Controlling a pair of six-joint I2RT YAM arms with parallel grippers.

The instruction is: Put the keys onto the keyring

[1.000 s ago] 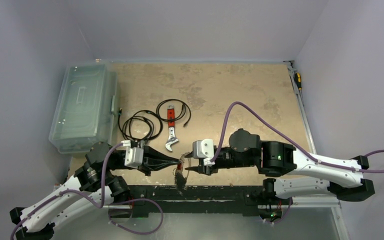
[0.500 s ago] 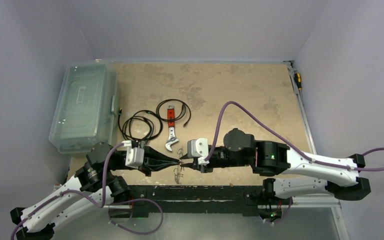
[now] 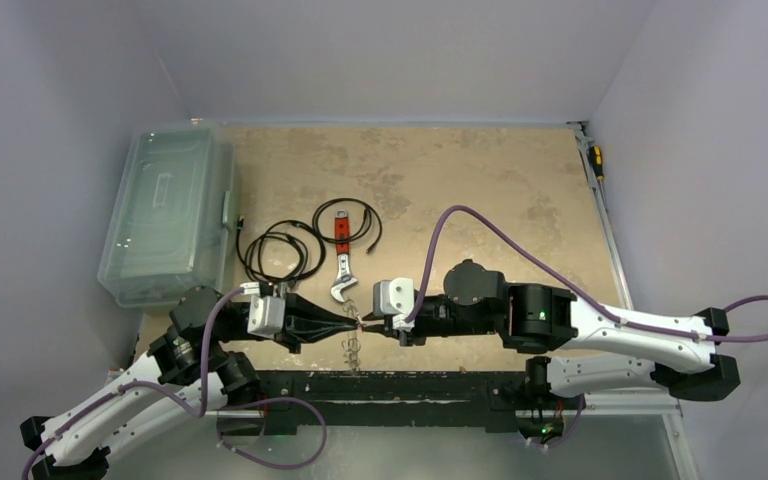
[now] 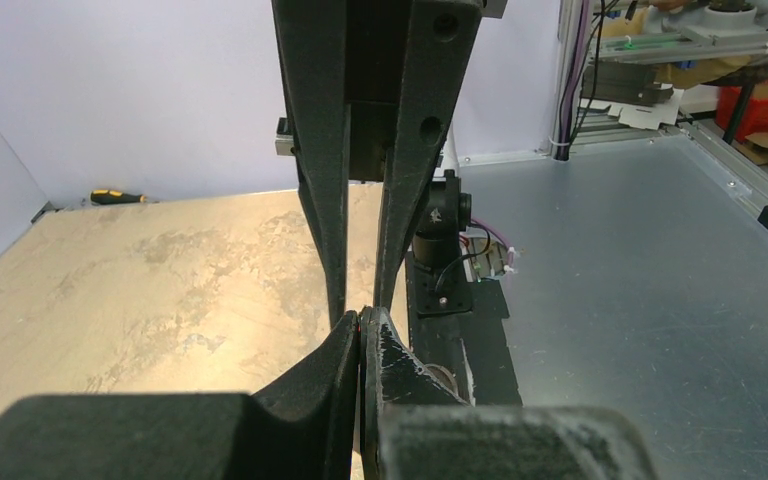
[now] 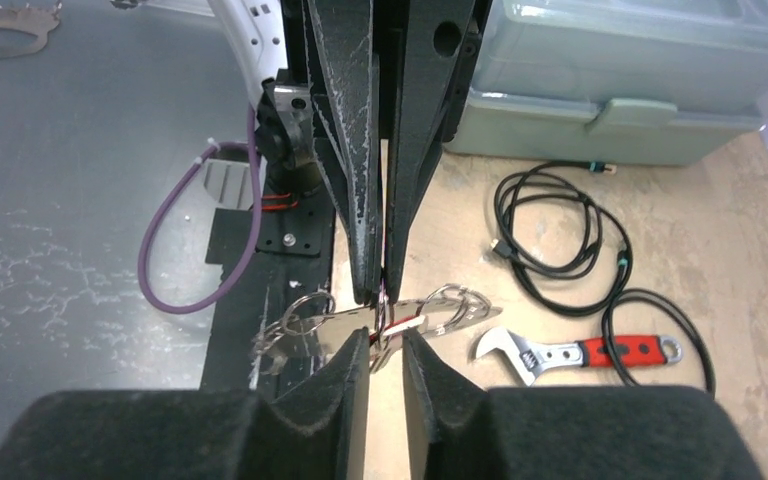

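Right wrist shows keys point(image 5: 295, 335) hidden from left wrist.

On my top view the box point(image 3: 168, 215) sits far left on the table point(image 3: 460, 170), the cables point(image 3: 280, 252) just right of it, and the wrench point(image 3: 341, 262) right of those (one loop lies about its handle). In front of the wrench, the left gripper point(image 3: 350, 322) and right gripper point(image 3: 368, 322) meet tip to tip, with the keyring point(image 5: 447, 298) between them and the keys point(image 5: 290, 340) on its near and far sides.
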